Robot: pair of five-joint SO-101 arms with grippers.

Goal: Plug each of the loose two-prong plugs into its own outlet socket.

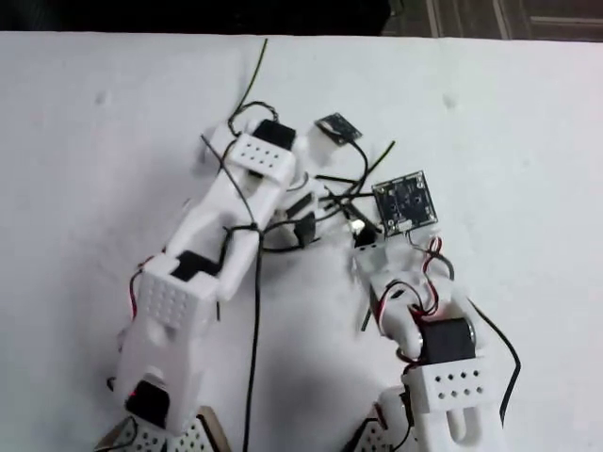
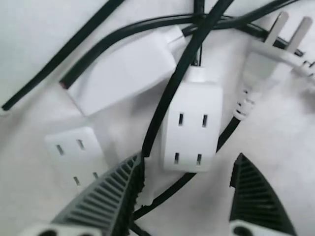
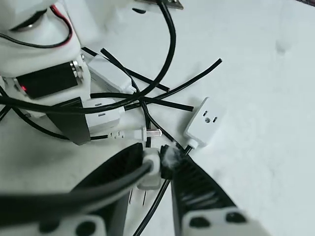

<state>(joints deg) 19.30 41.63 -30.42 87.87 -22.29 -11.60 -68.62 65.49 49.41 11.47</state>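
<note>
My left gripper is open, its dark fingers standing either side of a white outlet block with two socket pairs facing up. A second outlet block lies beside it and a third white block farther off. A loose white two-prong plug lies past them on its black cord. My right gripper is shut on another white plug, prongs pointing down toward the table. A loose plug and an outlet block lie just beyond it. Both grippers meet mid-table.
Black cords cross over and between the blocks in a tangle. One cord runs across the middle outlet block's edge. A long cable trails toward the table's front. White table lies open on both sides.
</note>
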